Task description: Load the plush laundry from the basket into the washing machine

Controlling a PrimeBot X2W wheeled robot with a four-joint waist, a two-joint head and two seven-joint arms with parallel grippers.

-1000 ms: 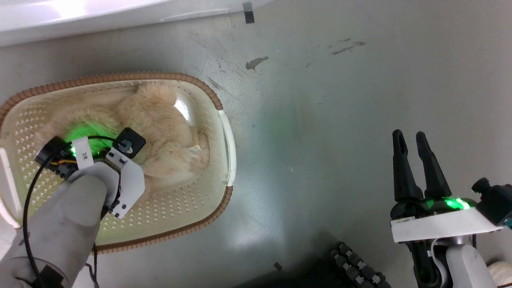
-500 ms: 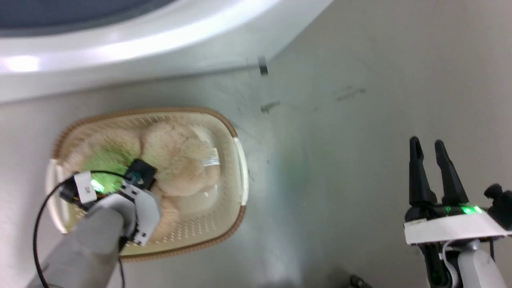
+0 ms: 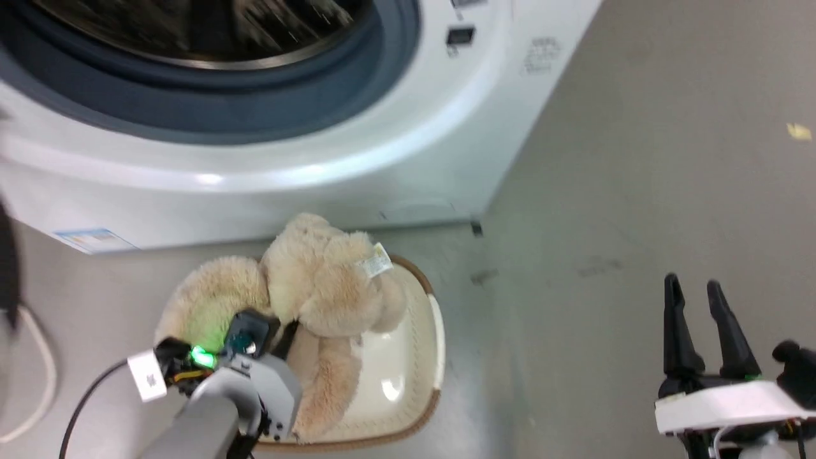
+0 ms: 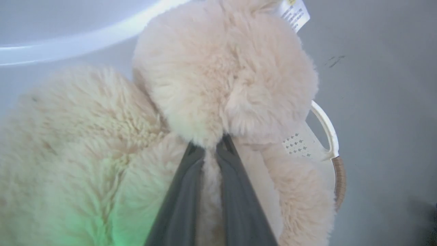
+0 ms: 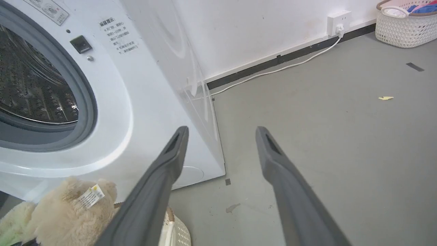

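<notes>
Head view tells us our left gripper, clenched on the plush laundry, has hoisted it from the basket, one end perhaps still inside, so swinging it into the washing machine comes next, while our right gripper waits parted.

Grey floor under the washing machine, the basket, a white cable, a yellow scrap
</notes>
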